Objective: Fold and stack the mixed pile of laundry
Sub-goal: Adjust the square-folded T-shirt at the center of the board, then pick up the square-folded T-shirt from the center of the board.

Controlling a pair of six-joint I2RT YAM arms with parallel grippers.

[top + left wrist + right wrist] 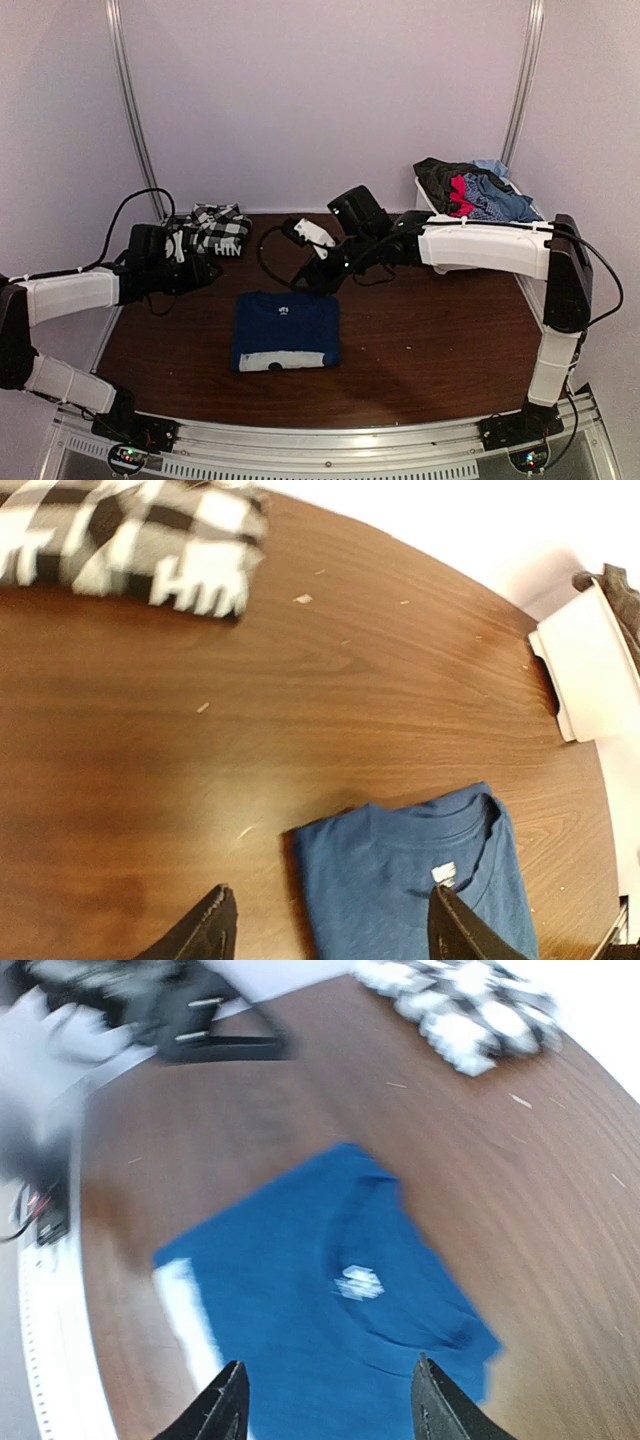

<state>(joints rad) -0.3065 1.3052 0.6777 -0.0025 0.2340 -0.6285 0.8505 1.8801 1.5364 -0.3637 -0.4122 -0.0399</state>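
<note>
The table (440, 335) is smooth dark brown wood with a visible grain and a few pale specks. A soft blue T-shirt (286, 331) lies on it, folded into a flat, neat rectangle a little toward 6 o'clock from the middle. Its collar and small white label face up, and a white strip runs along its near edge.

At 10 o'clock lies a folded black-and-white checked shirt (213, 229), thicker and somewhat rumpled. At 2 o'clock, at the table edge, a white plastic bin (427, 198) holds the loose pile (472, 190) of dark grey, red and light blue cloth, heaped above the rim. A wide stretch of wood lies between the T-shirt and the bin.

The left gripper (330, 928) hovers at about 10 o'clock of the T-shirt, its 2 black fingers apart and holding nothing. The right gripper (330, 1405) hangs over the collar edge, fingers also apart and empty.
</note>
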